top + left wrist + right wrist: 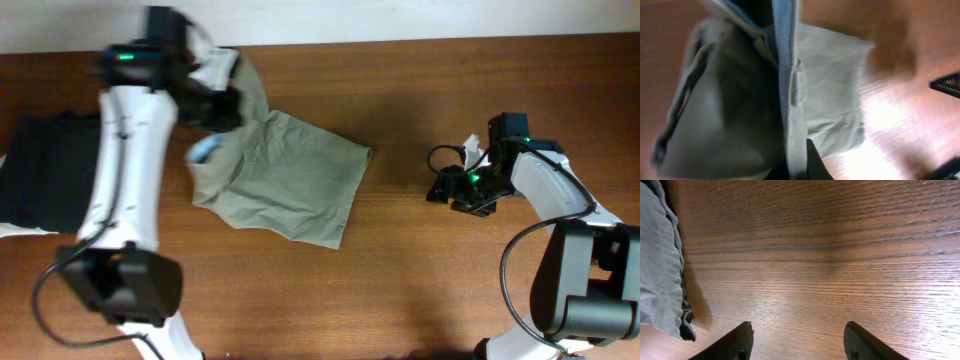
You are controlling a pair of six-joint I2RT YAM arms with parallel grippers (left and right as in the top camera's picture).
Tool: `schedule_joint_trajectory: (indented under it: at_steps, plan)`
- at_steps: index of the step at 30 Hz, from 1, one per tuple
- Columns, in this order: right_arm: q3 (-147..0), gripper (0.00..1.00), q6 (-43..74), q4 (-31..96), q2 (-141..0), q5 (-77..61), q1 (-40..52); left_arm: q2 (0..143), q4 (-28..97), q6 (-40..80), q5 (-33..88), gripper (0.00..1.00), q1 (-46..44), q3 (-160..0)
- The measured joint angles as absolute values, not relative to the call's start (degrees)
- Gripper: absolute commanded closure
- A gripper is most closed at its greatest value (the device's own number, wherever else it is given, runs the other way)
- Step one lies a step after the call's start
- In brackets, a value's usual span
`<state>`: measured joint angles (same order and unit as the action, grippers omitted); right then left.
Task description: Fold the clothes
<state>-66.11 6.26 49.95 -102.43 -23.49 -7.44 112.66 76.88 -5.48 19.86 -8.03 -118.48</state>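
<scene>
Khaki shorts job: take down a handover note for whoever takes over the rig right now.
Left gripper: jaws shut on the khaki shorts, holding the blue-lined waistband end up off the table.
Right gripper: jaws open, empty, low over the wood to the right of the shorts.
The rest of the shorts lies rumpled mid-table; dark folded garments sit at the left edge.
Done: waistband grasped.
Left: lay the lifted end over, flatten, finish the fold.
</scene>
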Motion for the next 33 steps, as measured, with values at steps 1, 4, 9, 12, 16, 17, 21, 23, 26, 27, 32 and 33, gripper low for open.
schedule_joint_trajectory:
  at_steps: [1, 4, 9, 12, 16, 17, 21, 23, 26, 27, 32, 33]
  plan:
    - [-66.1, 0.37, 6.2, 49.9, -102.4, -23.5, -7.4, 114.0, 76.6, -4.5, 19.8, 0.99, -11.3, -118.5]
    - [-66.1, 0.37, 6.2, 50.0, -102.4, -23.5, -7.4, 119.6, 76.6, -1.0, 17.8, 0.67, -19.4, -118.4]
    - [-66.1, 0.37, 6.2, 50.1, -102.4, -23.5, -7.4, 128.4, 75.7, 2.7, 19.9, 0.32, -27.7, -118.1]
    - [-66.1, 0.33, 6.2, 50.1, -102.4, -23.7, -7.4, 128.5, 77.1, 2.9, 21.3, 0.32, -30.1, -119.3]
    - [-66.1, 0.28, 2.6, 49.8, -102.4, -30.8, -7.4, 128.7, 87.0, 2.8, 15.4, 0.13, -27.8, -130.4]
    - [-66.1, 0.28, 2.1, 49.5, -102.4, -32.6, -7.3, 128.7, 88.5, 3.2, 11.4, 0.03, -26.6, -133.5]
    - [-66.1, 0.28, 1.0, 48.7, -102.4, -35.6, -6.4, 128.7, 89.4, 2.0, -0.1, 0.02, -17.9, -136.0]
    - [-66.1, 0.28, 1.0, 48.9, -102.4, -36.0, -6.3, 130.8, 89.4, -0.9, 3.1, 0.02, -12.2, -136.0]
    - [-66.1, 0.28, 0.9, 49.0, -102.4, -36.1, -6.3, 138.7, 86.0, -3.7, 9.8, 0.01, -5.0, -135.4]
    - [-66.1, 0.28, 0.8, 49.1, -102.4, -36.1, -6.3, 140.6, 84.4, -4.6, 10.9, 0.01, -4.1, -135.2]
    - [-66.1, 0.29, 0.8, 49.3, -102.4, -36.1, -6.3, 147.8, 84.9, -16.5, 24.5, 0.24, -2.7, -134.8]
    - [-66.1, 0.29, 0.8, 49.3, -102.4, -36.1, -6.3, 148.5, 85.6, -19.0, 27.3, 0.48, -3.1, -134.8]
